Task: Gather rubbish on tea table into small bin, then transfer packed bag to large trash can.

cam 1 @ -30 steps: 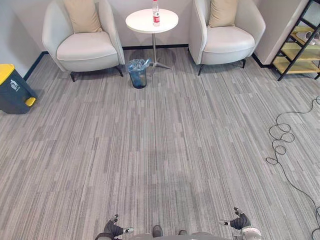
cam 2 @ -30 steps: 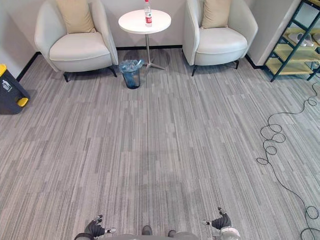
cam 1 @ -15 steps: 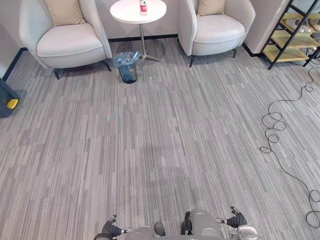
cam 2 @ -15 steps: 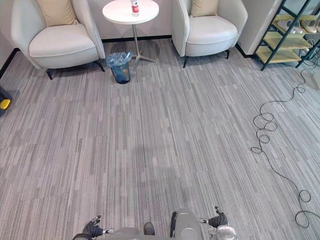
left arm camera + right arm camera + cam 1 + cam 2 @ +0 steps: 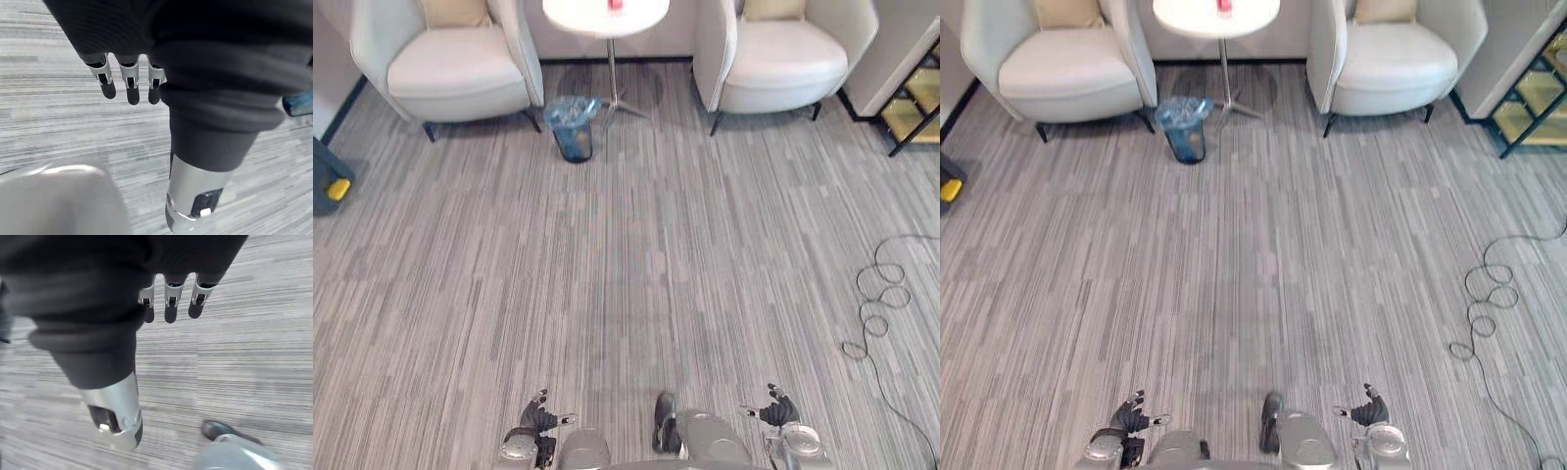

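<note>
Stood well apart from the far tea table (image 5: pixel 576 18) and small bin (image 5: pixel 574 133), left hand (image 5: pixel 538 421) and right hand (image 5: pixel 777 411) low, fingers loose and empty, with nothing in reach.

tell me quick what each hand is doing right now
left hand: open, fingers relaxed, holding nothing
right hand: open, fingers relaxed, holding nothing
</note>
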Robot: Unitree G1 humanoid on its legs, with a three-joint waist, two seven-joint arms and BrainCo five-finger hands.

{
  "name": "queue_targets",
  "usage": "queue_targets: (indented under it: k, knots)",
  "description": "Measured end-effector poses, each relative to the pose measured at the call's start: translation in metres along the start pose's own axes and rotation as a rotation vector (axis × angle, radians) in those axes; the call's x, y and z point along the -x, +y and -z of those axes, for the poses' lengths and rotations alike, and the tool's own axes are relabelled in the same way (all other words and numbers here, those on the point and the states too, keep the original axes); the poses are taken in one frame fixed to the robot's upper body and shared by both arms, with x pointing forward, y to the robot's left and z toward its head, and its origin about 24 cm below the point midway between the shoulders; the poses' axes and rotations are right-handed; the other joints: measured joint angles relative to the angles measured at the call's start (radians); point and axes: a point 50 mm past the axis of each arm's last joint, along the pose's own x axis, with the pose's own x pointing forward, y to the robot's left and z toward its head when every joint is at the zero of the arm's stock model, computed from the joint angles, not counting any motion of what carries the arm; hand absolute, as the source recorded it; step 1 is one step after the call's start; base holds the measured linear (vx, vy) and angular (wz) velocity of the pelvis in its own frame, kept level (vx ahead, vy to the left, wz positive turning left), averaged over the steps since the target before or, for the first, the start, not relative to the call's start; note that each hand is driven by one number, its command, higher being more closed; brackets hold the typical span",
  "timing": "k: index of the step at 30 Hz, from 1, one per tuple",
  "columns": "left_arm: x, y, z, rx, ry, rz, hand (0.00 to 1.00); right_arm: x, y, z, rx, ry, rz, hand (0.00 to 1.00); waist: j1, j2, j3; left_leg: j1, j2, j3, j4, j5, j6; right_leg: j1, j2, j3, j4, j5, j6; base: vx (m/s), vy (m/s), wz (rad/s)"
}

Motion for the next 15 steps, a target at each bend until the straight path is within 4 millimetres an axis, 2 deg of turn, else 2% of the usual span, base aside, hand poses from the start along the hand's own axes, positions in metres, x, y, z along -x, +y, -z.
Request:
queue_targets:
  k: [2,4,5,6,7,8,9,10,11,12,13,15]
  knots:
    - [-0.001,0.001,-0.006,0.016,-0.023,-0.008,0.00,-0.001,-0.001,-0.006,-0.020,-0.024,0.012,0.00,0.017,0.000,0.001,-0.064,0.014,0.040,-0.013,-0.011,0.018,0.054,0.000,0.028,-0.043,0.000,0.000,0.32,-0.062,-0.43]
    - [-0.001,0.003,-0.008,0.025,-0.034,-0.021,0.00,-0.002,0.000,-0.009,-0.030,-0.029,0.012,0.00,0.044,-0.003,0.003,-0.138,0.003,0.081,-0.120,-0.017,0.028,0.105,-0.013,0.076,-0.087,0.001,0.001,0.32,0.021,-0.60]
    - [-0.001,0.003,-0.008,0.038,-0.034,-0.026,0.00,-0.003,0.000,-0.009,-0.032,-0.025,0.011,0.00,0.046,-0.006,0.005,-0.155,-0.013,0.082,-0.178,-0.018,0.031,0.121,-0.021,0.085,-0.100,-0.001,0.005,0.33,0.116,-0.51]
    - [-0.001,0.003,-0.009,0.046,-0.036,-0.030,0.00,-0.005,0.001,-0.012,-0.040,-0.020,0.012,0.00,0.046,-0.022,0.015,-0.172,-0.066,0.083,-0.364,-0.009,0.029,0.148,-0.054,0.107,-0.113,-0.013,0.027,0.33,0.134,-0.43]
    - [-0.001,0.003,-0.009,0.049,-0.036,-0.033,0.00,-0.005,0.000,-0.010,-0.040,-0.009,0.015,0.00,0.047,-0.024,0.013,-0.172,-0.089,0.081,-0.466,0.012,0.027,0.155,-0.067,0.118,-0.117,-0.021,0.039,0.41,0.190,-0.51]
    - [-0.001,0.002,-0.008,0.054,-0.030,-0.030,0.00,-0.006,-0.003,-0.010,-0.036,-0.007,0.024,0.00,0.047,-0.015,0.010,-0.170,-0.117,0.070,-0.649,0.091,0.036,0.169,-0.078,0.135,-0.132,-0.036,0.066,0.28,0.160,-0.41]
    - [-0.001,0.000,-0.007,0.056,-0.026,-0.027,0.00,-0.007,-0.005,-0.009,-0.031,-0.002,0.028,0.00,0.048,0.000,0.006,-0.170,-0.124,0.066,-0.724,0.131,0.038,0.177,-0.075,0.140,-0.138,-0.046,0.083,0.37,0.244,-0.52]
    - [0.000,-0.001,-0.003,0.065,-0.013,-0.027,0.00,-0.006,-0.008,-0.003,-0.022,0.024,0.033,0.00,0.055,0.017,0.005,-0.160,-0.129,0.038,-0.767,0.249,0.072,0.197,-0.074,0.165,-0.140,-0.072,0.118,0.47,0.323,-0.53]
    - [0.000,0.002,0.000,0.064,-0.002,-0.034,0.00,-0.004,-0.003,0.005,-0.018,0.056,0.020,0.00,0.068,-0.003,-0.005,-0.163,-0.164,0.025,-0.710,0.268,0.135,0.223,-0.109,0.184,-0.139,-0.102,0.151,0.40,0.275,-0.41]
    - [0.000,0.003,0.000,0.065,-0.002,-0.036,0.00,-0.003,-0.002,0.007,-0.019,0.062,0.018,0.00,0.068,-0.012,-0.007,-0.168,-0.173,0.026,-0.694,0.250,0.143,0.226,-0.119,0.183,-0.137,-0.108,0.159,0.52,0.285,-0.07]
    - [-0.001,0.003,-0.003,0.075,-0.007,-0.038,0.00,0.000,-0.001,0.014,-0.019,0.083,0.017,0.00,0.068,-0.032,-0.012,-0.179,-0.199,0.030,-0.650,0.196,0.152,0.220,-0.151,0.181,-0.085,-0.123,0.179,0.45,0.233,0.11]
    - [-0.001,0.003,-0.002,0.073,-0.001,-0.037,0.00,0.000,-0.002,0.015,-0.021,0.088,0.021,0.00,0.070,-0.035,-0.013,-0.152,-0.219,0.041,-0.636,0.148,0.171,0.133,-0.179,0.198,0.135,-0.136,0.206,0.49,0.275,0.02]
